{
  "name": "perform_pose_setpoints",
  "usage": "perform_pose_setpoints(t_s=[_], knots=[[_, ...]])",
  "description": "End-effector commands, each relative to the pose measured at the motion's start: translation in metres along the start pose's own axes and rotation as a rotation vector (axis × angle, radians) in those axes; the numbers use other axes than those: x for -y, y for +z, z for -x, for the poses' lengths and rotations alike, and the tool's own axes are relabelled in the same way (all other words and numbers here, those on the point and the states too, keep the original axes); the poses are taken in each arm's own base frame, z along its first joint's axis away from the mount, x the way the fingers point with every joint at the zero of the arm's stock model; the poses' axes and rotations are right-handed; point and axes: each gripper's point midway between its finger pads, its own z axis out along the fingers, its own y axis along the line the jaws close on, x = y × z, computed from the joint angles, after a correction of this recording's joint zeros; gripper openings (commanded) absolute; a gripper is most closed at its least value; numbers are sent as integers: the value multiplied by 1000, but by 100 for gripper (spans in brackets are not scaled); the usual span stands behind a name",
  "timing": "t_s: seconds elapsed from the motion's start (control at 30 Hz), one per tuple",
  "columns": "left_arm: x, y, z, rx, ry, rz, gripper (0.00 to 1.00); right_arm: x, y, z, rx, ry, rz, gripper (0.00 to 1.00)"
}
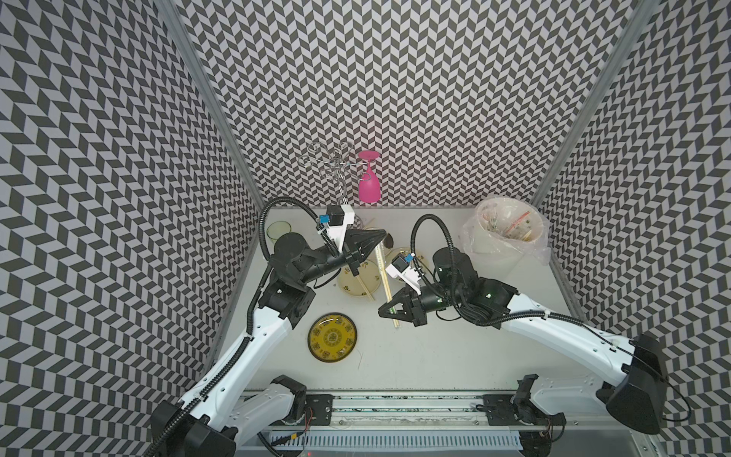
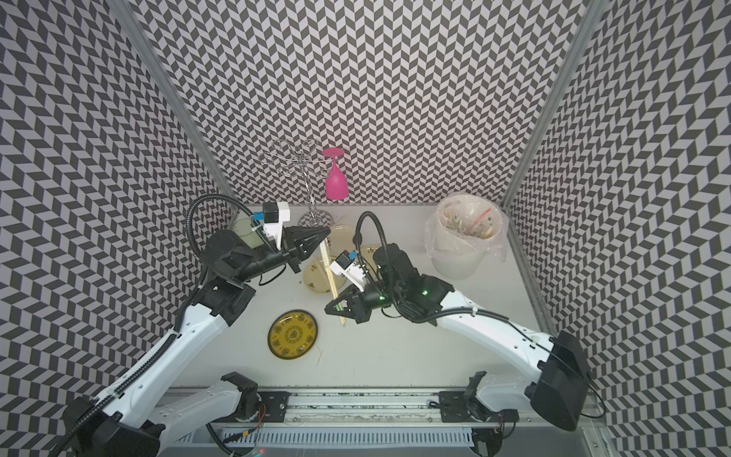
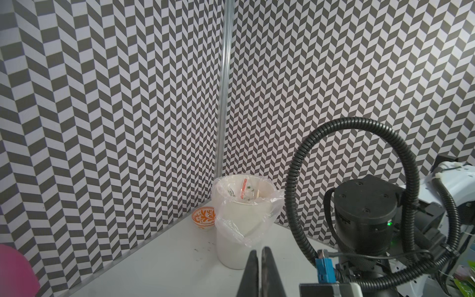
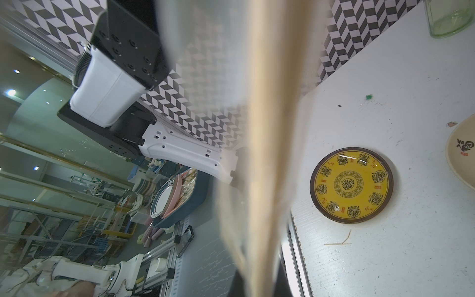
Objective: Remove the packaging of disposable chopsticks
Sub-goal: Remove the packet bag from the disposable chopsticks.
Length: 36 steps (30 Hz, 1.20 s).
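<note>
One wrapped pair of chopsticks hangs between the two arms, above the middle of the surface. Its long axis runs from the far end, just under the tip of the left gripper, to the near end, which pokes out past the right gripper toward the front edge. It slants a little to the robot's right as it comes nearer. The clear packaging is still around this pair; in the right wrist view it shows as a blurred film beside the pale wood.

A second pair lies bare across a cream plate, on a similar slant, just to the left of the held pair. Only these two pairs are in view.

There are four plates: one yellow plate near the front and three cream ones further back, two of them partly hidden by the arms. One white bin, lined with a clear bag, stands at the far right with scraps inside. A pink goblet hangs upside down on a wire rack, and a glass cup stands at the far left.

The right gripper is clamped on the wrapped pair near its near end. The left gripper has its fingers pressed together; whether the sleeve's far tip is caught between them cannot be told.
</note>
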Motion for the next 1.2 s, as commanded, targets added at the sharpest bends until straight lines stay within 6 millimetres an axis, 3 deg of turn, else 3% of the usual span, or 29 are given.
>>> perform_pose_setpoints(t_s=[0.0, 0.3, 0.47, 0.53, 0.67, 0.77, 0.9, 1.0, 1.17], knots=[[-36, 0, -13, -33, 68, 211, 0, -73, -5, 21, 58, -227, 237, 0], [-44, -1, -19, -55, 118, 297, 0, -137, -20, 44, 148, -243, 450, 0], [-39, 3, -25, -83, 145, 290, 0, -142, -22, 59, 191, -241, 429, 0], [-34, 8, -29, -109, 131, 267, 0, -139, -21, 67, 214, -231, 390, 0], [-37, 22, -43, -197, -20, 244, 0, -113, -21, 99, 278, -198, 205, 0], [-25, 35, -53, -253, -92, 164, 0, -87, -42, 129, 371, -159, 95, 0], [4, 47, -71, -325, -27, 141, 0, -54, -90, 164, 515, -100, 31, 0], [18, 54, -88, -381, 8, 144, 0, -47, -118, 185, 599, -121, -6, 0], [29, 62, -100, -393, -36, 93, 0, -42, -128, 199, 637, -142, -21, 0]])
